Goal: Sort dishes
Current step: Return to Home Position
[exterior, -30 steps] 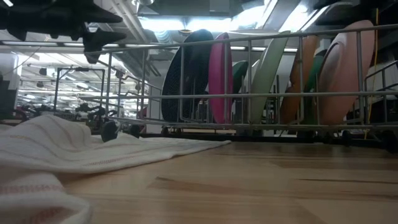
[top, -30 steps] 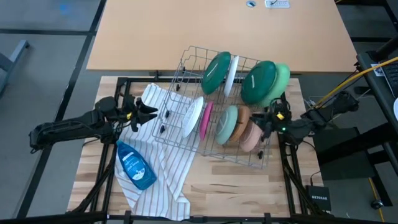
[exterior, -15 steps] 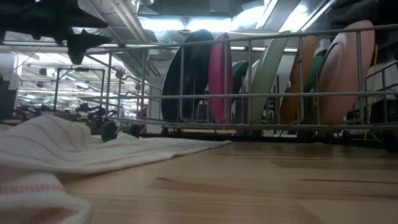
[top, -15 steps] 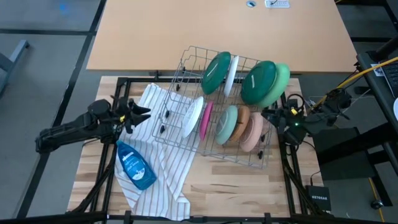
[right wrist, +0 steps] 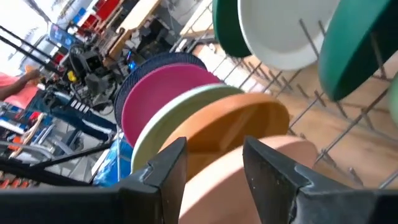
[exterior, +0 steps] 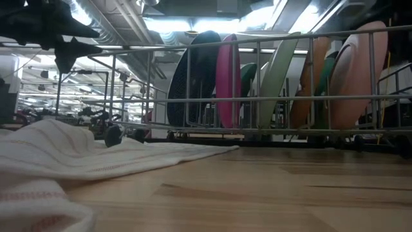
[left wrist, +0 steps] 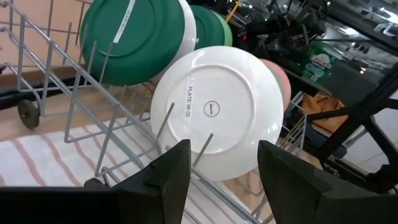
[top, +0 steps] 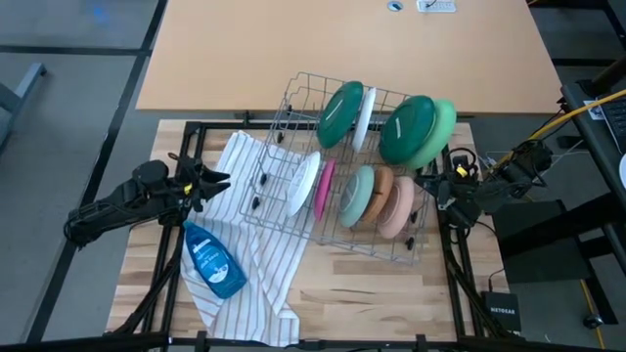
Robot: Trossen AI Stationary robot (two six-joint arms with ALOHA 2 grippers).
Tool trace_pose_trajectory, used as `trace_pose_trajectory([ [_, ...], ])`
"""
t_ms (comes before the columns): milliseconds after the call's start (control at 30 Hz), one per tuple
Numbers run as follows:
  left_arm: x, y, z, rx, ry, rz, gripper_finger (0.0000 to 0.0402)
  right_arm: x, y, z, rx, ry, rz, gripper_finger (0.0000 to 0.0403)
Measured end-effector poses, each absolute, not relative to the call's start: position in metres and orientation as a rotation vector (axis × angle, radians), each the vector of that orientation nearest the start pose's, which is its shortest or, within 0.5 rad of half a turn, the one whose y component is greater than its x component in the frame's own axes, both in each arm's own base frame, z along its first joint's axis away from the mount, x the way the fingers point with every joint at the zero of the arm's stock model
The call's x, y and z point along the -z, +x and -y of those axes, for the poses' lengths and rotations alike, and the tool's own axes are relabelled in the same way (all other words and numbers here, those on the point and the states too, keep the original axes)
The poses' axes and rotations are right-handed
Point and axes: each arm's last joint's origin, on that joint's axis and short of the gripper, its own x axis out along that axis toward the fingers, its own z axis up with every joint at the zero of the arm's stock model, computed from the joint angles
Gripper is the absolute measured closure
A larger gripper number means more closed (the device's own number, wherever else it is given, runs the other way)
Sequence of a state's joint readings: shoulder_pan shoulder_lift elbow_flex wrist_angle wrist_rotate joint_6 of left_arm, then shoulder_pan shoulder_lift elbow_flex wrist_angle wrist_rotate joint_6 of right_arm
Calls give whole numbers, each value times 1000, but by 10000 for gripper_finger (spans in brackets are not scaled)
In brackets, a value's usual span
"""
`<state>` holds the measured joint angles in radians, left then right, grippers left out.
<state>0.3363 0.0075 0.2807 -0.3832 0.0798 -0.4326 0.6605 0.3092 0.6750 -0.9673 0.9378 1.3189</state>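
Note:
The dishes stand on edge in the grey wire rack (top: 293,147): two dark green plates (top: 339,114) (top: 405,127), a light green one (top: 442,125), a white one (top: 365,117), then a white plate (top: 303,183), a magenta (top: 323,190), a sage (top: 356,194), a tan (top: 379,192) and a peach one (top: 396,209). My left gripper (top: 219,179) (left wrist: 224,180) is open and empty to the rack's left, facing the white plate (left wrist: 217,112). My right gripper (top: 424,187) (right wrist: 214,174) is open and empty at the rack's right end, beside the peach plate (right wrist: 249,186).
A striped towel (top: 249,274) lies under the rack's left part and runs toward the near edge. A blue soap bottle (top: 212,259) lies on it, near my left arm. Bare wood (top: 372,293) lies in front of the rack. Beyond the rack is a tan tabletop (top: 293,49).
Both arms have drawn back from the rack. The left gripper has moved toward the table's left edge, and the right gripper toward the right edge. The dishes have stayed in place.

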Motion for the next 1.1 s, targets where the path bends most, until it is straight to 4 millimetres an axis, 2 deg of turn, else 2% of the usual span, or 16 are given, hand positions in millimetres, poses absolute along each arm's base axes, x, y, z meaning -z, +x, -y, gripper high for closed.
trace_pose_trajectory([
  [300, -214, 68, -21, -300, -548, -78, 227, -278, 51, -13, 424, 979, -242, 243],
  [467, -204, 66, -21, -329, -537, -184, 227, -277, 51, -15, 386, 1033, -301, 243],
  [533, -199, 64, -20, -339, -520, -245, 227, -275, 50, -16, 351, 1015, -361, 243],
  [667, -191, 61, -20, -382, -594, -314, 227, -273, 48, -16, 329, 1006, -426, 243],
  [867, -190, 60, -22, -470, -585, -307, 227, -272, 47, -11, 410, 870, -357, 242],
  [967, -190, 60, -22, -463, -518, -323, 227, -272, 48, -11, 422, 810, -335, 243],
  [1100, -191, 60, -22, -458, -518, -317, 227, -272, 48, -11, 409, 768, -344, 243],
])
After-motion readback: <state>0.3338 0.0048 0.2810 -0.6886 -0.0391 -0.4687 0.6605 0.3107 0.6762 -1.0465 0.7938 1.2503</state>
